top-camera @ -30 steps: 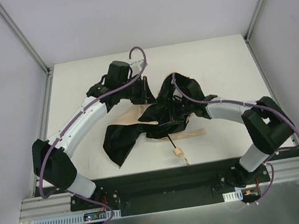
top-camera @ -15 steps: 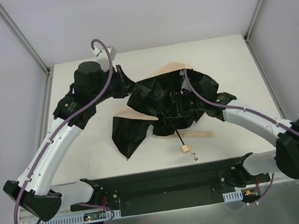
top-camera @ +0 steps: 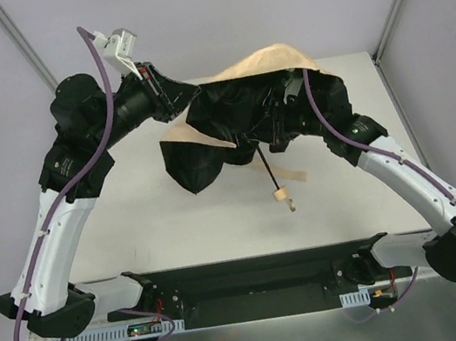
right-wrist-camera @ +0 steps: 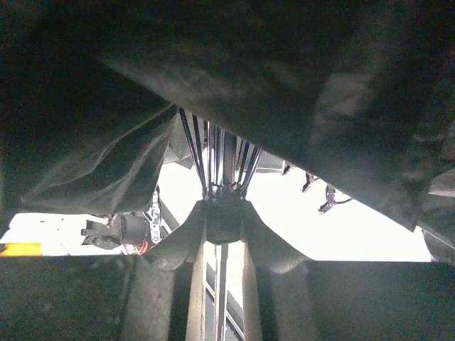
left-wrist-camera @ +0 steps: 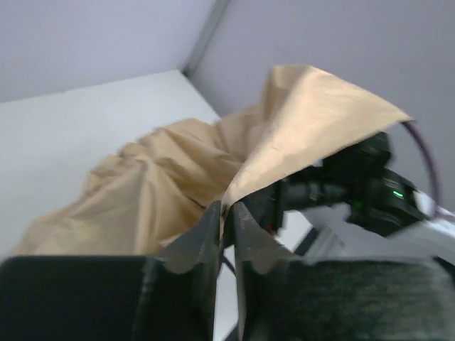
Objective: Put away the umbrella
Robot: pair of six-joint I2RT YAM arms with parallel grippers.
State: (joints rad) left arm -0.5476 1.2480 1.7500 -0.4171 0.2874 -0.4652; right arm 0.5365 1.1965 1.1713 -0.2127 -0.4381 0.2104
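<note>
I see the white table (top-camera: 137, 231) with both arms reaching in over it, left arm (top-camera: 60, 218) bent high on its side, right arm (top-camera: 407, 183) stretched in from the other. The umbrella (top-camera: 236, 116) hangs between them above the rear middle of the table, half collapsed, with black lining facing me and a tan panel sticking up at the back. One black flap droops toward the left front. The left gripper (left-wrist-camera: 227, 212) is clenched, pinching a folded edge of the tan fabric between its fingers. The right gripper (right-wrist-camera: 224, 213) is under the canopy, jaws clamped on the hub where the thin ribs meet the shaft. The dark shaft (top-camera: 266, 168) slants down toward the near edge. The pale knob (top-camera: 282, 195) is at its low end; I can't tell if it touches the table.
</note>
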